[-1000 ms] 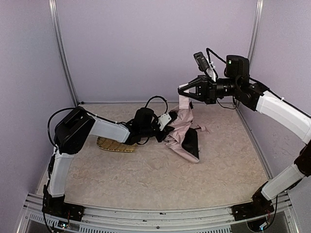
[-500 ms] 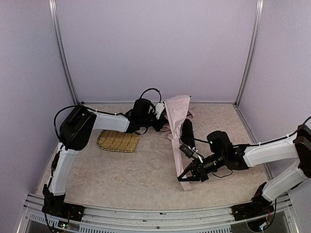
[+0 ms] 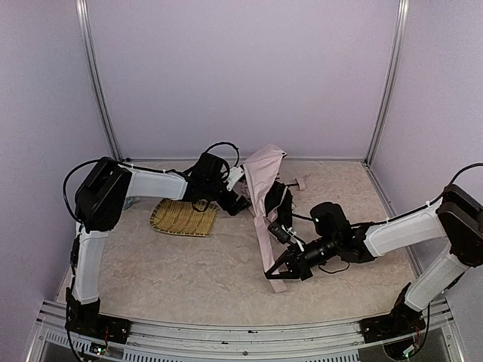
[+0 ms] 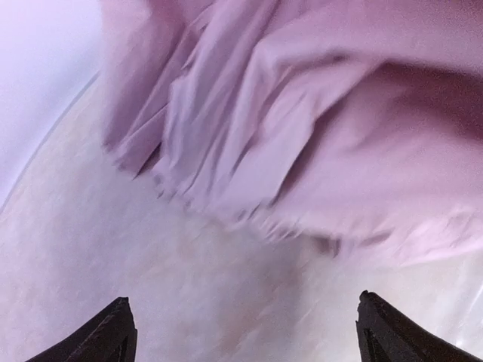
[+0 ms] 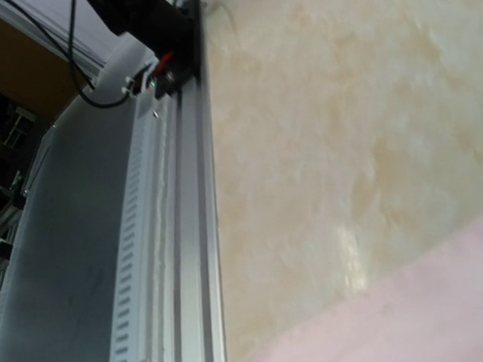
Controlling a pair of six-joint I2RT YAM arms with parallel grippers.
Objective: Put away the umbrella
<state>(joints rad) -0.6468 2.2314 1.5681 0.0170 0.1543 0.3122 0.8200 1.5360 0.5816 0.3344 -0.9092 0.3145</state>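
Near the front centre of the table (image 3: 189, 271), the right gripper (image 3: 276, 271) is clamped, apparently pinching the near tip of the umbrella (image 3: 266, 219). Its light, limp, slippery pink fabric stretches away toward twelve o'clock. At its ten o'clock the left gripper (image 4: 241, 332) gapes empty. The rigid handle (image 3: 301, 183), at one o'clock, looks the surer hold.

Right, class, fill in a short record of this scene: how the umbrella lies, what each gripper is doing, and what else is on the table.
umbrella: pink fabric stretched in a long strip across the table
left gripper: open, facing the fabric's far end, holding nothing
right gripper: shut on the umbrella's near tip
woven tray: flat, left of the umbrella, apart from it
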